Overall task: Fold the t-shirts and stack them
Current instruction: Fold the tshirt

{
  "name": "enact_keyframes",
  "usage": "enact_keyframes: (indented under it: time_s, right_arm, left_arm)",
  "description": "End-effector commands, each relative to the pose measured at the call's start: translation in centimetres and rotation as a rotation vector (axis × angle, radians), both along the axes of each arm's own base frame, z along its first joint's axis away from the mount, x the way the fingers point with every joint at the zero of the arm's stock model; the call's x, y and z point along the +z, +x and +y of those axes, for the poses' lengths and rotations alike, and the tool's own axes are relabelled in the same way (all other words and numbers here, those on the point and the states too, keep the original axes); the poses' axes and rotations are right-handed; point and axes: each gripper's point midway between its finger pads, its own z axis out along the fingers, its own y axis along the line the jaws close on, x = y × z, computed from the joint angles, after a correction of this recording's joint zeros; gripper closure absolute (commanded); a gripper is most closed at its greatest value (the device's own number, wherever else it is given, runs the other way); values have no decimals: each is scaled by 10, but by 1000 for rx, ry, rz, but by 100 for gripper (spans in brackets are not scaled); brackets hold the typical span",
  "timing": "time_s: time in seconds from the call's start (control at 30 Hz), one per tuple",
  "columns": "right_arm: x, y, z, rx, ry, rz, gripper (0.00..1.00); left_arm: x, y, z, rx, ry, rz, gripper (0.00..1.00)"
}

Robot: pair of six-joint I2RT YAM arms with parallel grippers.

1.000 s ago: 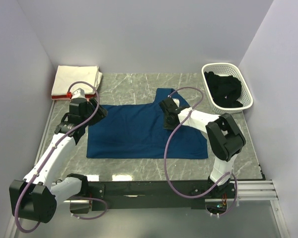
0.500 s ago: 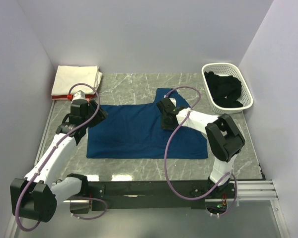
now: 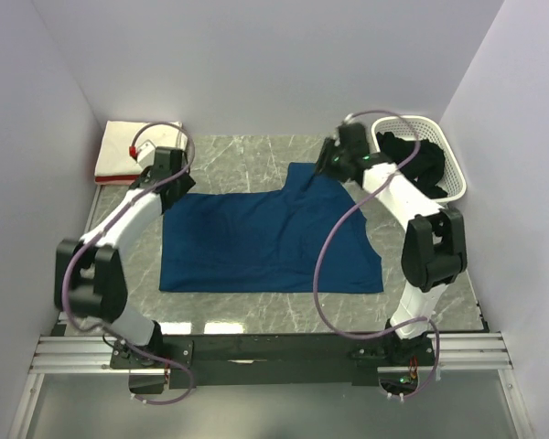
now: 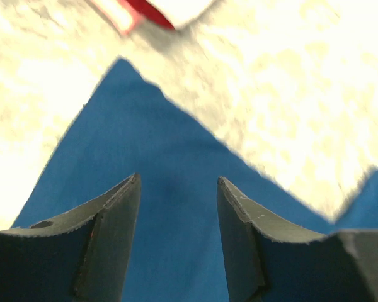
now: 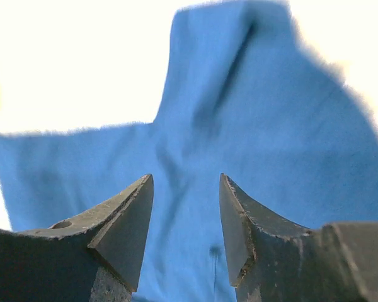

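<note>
The navy blue t-shirt (image 3: pixel 270 242) lies spread flat on the marble table (image 3: pixel 238 155), with a flap reaching toward the back (image 3: pixel 304 176). My left gripper (image 3: pixel 171 183) hovers open over the shirt's far left corner; in the left wrist view blue cloth (image 4: pixel 176 151) shows between the parted fingers (image 4: pixel 116 233) of the gripper (image 4: pixel 178 182). My right gripper (image 3: pixel 322 170) stands open above the back flap, nothing between its fingers (image 5: pixel 186 179), blue cloth (image 5: pixel 252 113) below. Cream-white folded shirts (image 3: pixel 137 144) lie on a pink-red one (image 3: pixel 110 176) at the far left. A black shirt (image 3: pixel 412 166) is in the basket.
A white lattice basket (image 3: pixel 453 169) stands at the far right corner against the wall. Purple cables loop from both arms over the table. The folded stack's red edge (image 4: pixel 148 11) lies just beyond the shirt corner in the left wrist view. Walls close in left, back and right.
Both arms have reached toward the back. The right gripper left the shirt's middle, opened, and now sits over the back flap. The left gripper moved up to the far left corner.
</note>
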Motion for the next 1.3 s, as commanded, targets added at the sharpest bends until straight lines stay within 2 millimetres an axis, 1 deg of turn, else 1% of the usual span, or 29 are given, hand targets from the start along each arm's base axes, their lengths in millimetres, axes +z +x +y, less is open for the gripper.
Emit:
enact_keyframes:
  time_s: [0.0, 0.03, 0.07, 0.1, 0.13, 0.17, 0.2, 0.23, 0.27, 0.3, 0.33, 0.4, 0.43, 0.47, 0.5, 0.57, 0.6, 0.67, 0.7, 0.73, 0.9, 0.93, 0.97, 1.0, 1.07, 1.1, 1.17, 1.2, 1.27]
  right_arm:
    - [34, 35, -5, 21, 134, -89, 47]
    - [29, 44, -14, 3, 147, -85, 47]
    - [31, 49, -14, 7, 167, -87, 47]
    - [41, 58, -15, 7, 178, -111, 47]
    - [32, 67, -21, -6, 183, -98, 47]
    - [31, 71, -22, -6, 190, -99, 47]
    - [37, 78, -19, 6, 207, -118, 47]
    - [27, 84, -23, -4, 211, -103, 47]
    - [26, 88, -24, -6, 216, -103, 47]
    - [28, 93, -25, -6, 224, -117, 48]
    - [18, 96, -25, -5, 233, -98, 48]
    - [15, 104, -29, -11, 243, -99, 48]
    - [6, 106, -28, -11, 250, -81, 48]
    - [6, 111, -32, -19, 258, -87, 48]
    - [3, 112, -33, -20, 262, -82, 48]
    - [-6, 116, -35, -21, 269, -72, 48]
    - [-4, 120, -37, -21, 273, -77, 48]
    - [-10, 123, -36, -17, 279, -68, 48]
    - [-12, 125, -37, -19, 281, -67, 48]
    - [-17, 126, -37, -17, 280, -59, 48]
    - [-25, 133, -39, -22, 282, -52, 48]
    - [-33, 135, -40, -25, 284, -39, 48]
    - [-32, 138, -39, -24, 287, -44, 48]
    - [-41, 139, -40, -30, 287, -26, 48]
    - [-43, 144, -40, -31, 296, -25, 48]
    - [-52, 146, -39, -32, 299, -8, 48]
    - [-52, 152, -39, -34, 306, -11, 47]
    - [-63, 152, -40, -40, 299, 13, 47]
    - [-65, 156, -41, -46, 301, 10, 45]
  left_arm:
    - [-2, 21, 26, 153, 79, 17, 44]
    - [-19, 26, 29, 165, 91, 56, 44]
    - [-18, 34, 29, 176, 87, 61, 44]
    - [-22, 38, 31, 187, 93, 72, 44]
    - [-39, 40, 37, 209, 113, 119, 45]
    - [-42, 44, 39, 213, 115, 127, 45]
    - [-47, 54, 40, 219, 121, 134, 46]
    - [-50, 57, 46, 237, 138, 140, 46]
    - [-47, 64, 48, 241, 141, 132, 46]
    - [-51, 67, 50, 244, 144, 142, 47]
    - [-64, 69, 54, 251, 153, 171, 47]
    - [-70, 77, 55, 249, 150, 189, 48]
    - [-85, 77, 57, 254, 158, 223, 48]
    - [-86, 80, 58, 263, 157, 221, 48]
    - [-95, 82, 59, 261, 157, 234, 50]
    - [-98, 87, 61, 270, 153, 231, 50]
    - [-104, 88, 62, 271, 152, 239, 50]
    - [-103, 95, 64, 274, 142, 229, 50]
    - [-109, 96, 64, 276, 147, 241, 50]
    - [-110, 97, 64, 278, 146, 247, 51]
    - [-109, 103, 64, 278, 140, 236, 53]
    - [-111, 102, 64, 277, 142, 241, 54]
    - [-111, 102, 65, 278, 142, 241, 55]
    - [-111, 102, 65, 276, 142, 241, 58]
    - [-113, 100, 64, 273, 140, 248, 61]
    - [-113, 100, 63, 270, 136, 246, 64]
    - [-116, 97, 63, 266, 132, 253, 68]
    - [-117, 97, 62, 263, 130, 252, 73]
    - [-120, 95, 61, 259, 127, 259, 77]
